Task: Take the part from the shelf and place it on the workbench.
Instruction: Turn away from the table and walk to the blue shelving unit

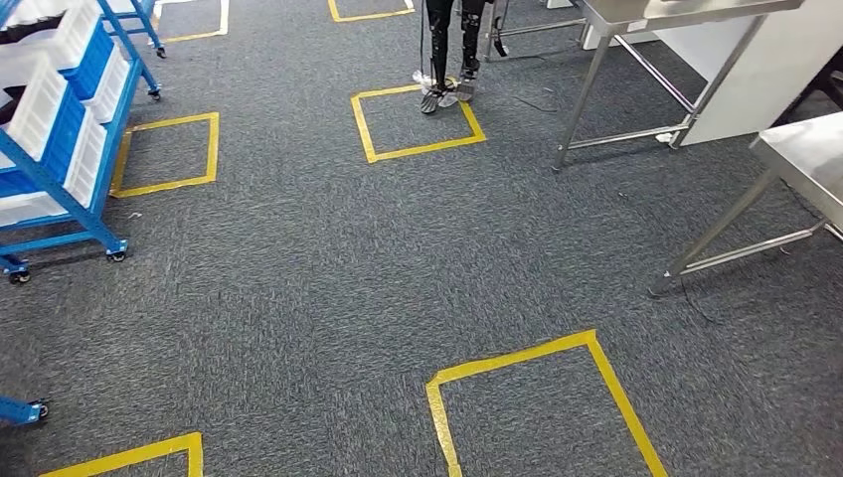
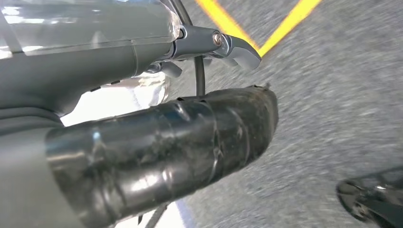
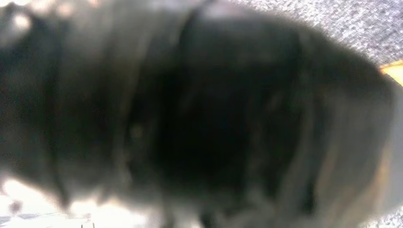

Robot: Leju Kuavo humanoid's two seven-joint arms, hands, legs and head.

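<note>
In the head view the blue wheeled shelf with white bins stands at the left. The steel workbench is at the right edge. In the left wrist view my left hand hangs over the grey carpet, its dark taped thumb stretched out under a silver finger. Something white and creased lies between them; I cannot tell whether it is a held thing. A blurred dark mass, my right hand, is too close in the right wrist view to read.
Yellow tape squares mark the carpet, one close ahead and one farther off where a black robot's legs stand. A second steel table stands at the back right. Wide open carpet lies between shelf and workbench.
</note>
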